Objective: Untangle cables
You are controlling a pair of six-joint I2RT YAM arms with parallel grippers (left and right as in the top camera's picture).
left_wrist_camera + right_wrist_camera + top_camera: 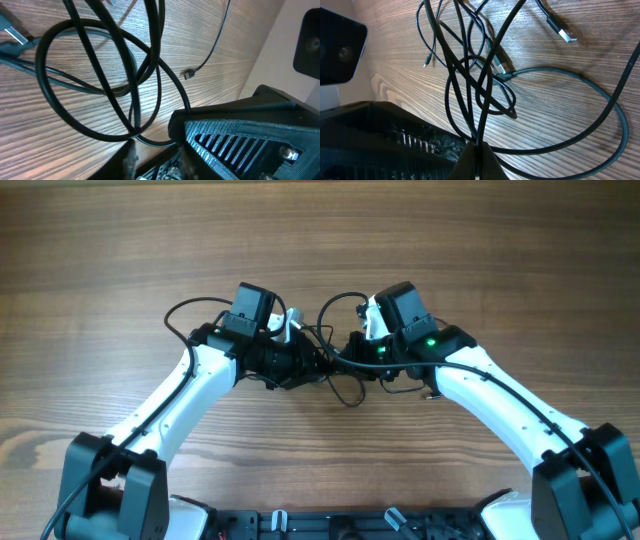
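Two pads of my right gripper (477, 150) are pressed together on one of the cables (470, 85), with a single black strand rising out of the pinch and running across the table (580, 100). My left gripper (160, 155) hovers beside crossing loops, and I cannot tell whether its jaws are spread or closed on a cord. To do this step well, I should keep the right pinch firm and draw one strand out slowly with the left, following it toward a free end rather than tugging the knot tighter. Both wrist views show a silvery plug (566, 34) lying free. Both wrist views also show a small dark plug (188, 74), while overhead both wrists cover most of the tangle.
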